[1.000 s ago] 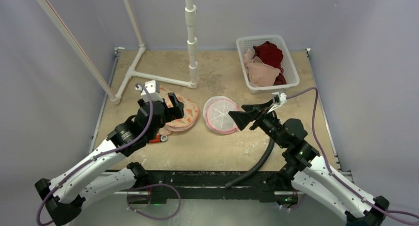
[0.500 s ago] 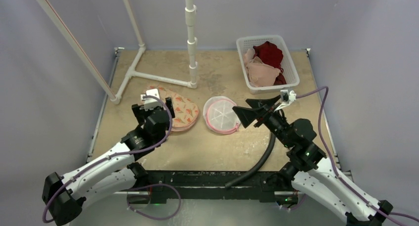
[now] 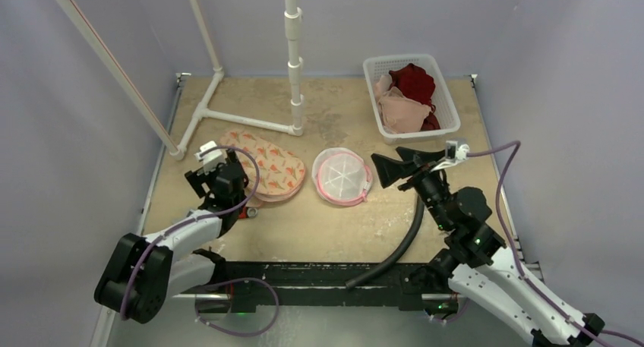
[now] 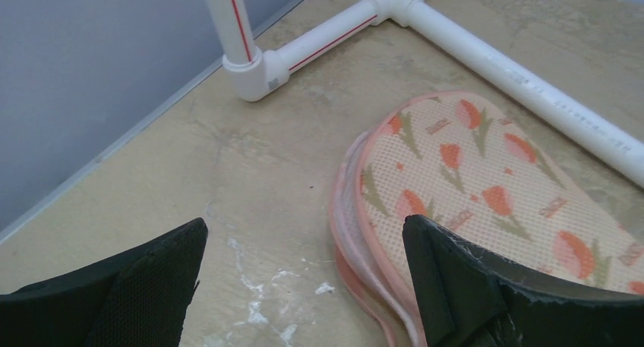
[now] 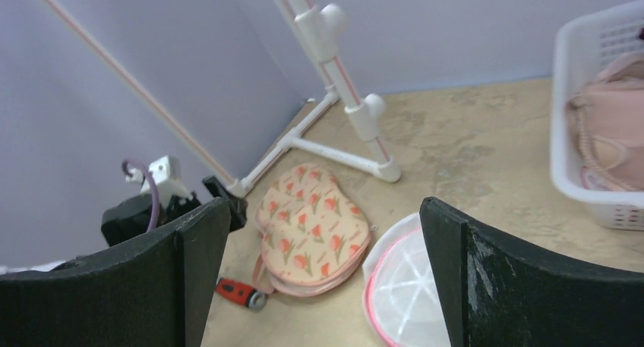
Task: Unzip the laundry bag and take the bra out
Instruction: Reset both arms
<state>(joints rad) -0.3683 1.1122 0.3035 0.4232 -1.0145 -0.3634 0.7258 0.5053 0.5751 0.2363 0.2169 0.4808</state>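
The left gripper (image 4: 304, 225) and right gripper (image 5: 325, 204) gape, their black wedge fingers holding nothing. Just past the left one, a bean-shaped tulip bag (image 4: 471, 180) of spongy mesh lies flat on the tan table (image 3: 326, 233), peach-edged and layered. Beside it sits a round bag (image 3: 342, 175) of white mesh with a pink rim. Farther back are white pipes (image 3: 243, 119) and a lattice basket (image 3: 454, 118) of garments.

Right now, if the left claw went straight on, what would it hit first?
The left gripper would probably meet the white pipe frame or the wall behind it, though depth is unclear.
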